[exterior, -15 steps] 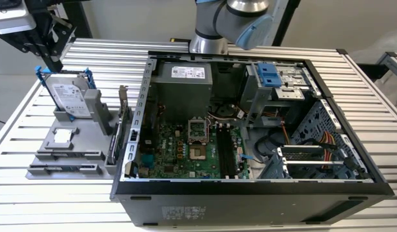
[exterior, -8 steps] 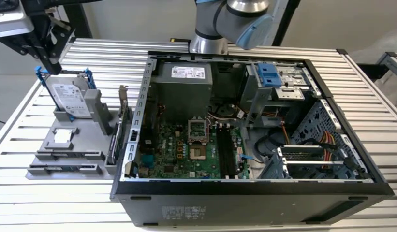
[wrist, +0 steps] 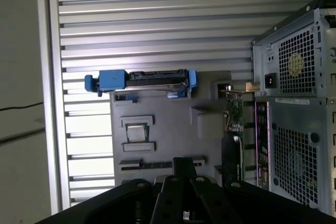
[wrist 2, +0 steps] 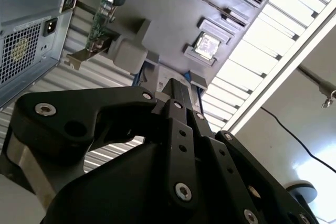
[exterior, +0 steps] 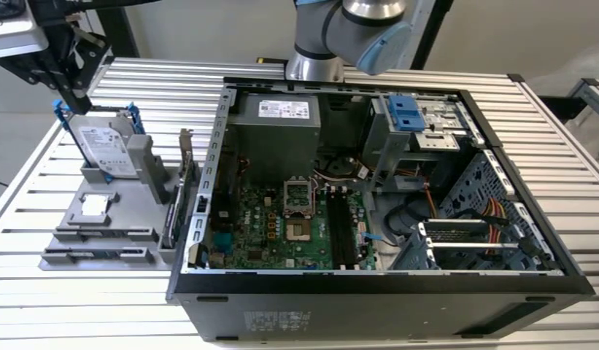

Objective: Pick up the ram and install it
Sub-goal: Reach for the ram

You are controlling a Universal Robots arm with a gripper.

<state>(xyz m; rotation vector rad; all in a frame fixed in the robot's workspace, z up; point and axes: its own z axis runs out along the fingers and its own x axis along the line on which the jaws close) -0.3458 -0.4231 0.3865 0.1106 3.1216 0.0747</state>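
I have the gripper [exterior: 78, 106] hanging above the grey parts tray [exterior: 66, 219], on the exterior view's left of the open computer case [exterior: 377, 283]. It sits over the hard drive [exterior: 106, 149] in its blue bracket. The fingertips look pressed together into one dark bar in both wrist views, clenched on nothing.

The ram [exterior: 103, 235] stands on its long edge as a dark strip in a long holder on the tray. The processor chip [exterior: 98, 207] lies between it and the hard drive, so the ram is apart from the gripper and untouched. In the first wrist view I see the ram [wrist: 155, 165] just beside the fingertips' outline.

An expansion card [exterior: 185, 182] stands upright on the tray edge nearest the case. Inside the case, the black memory slots [exterior: 340, 230] run along the green motherboard [exterior: 270, 219]. Everything rests on a slatted metal table [exterior: 75, 306].
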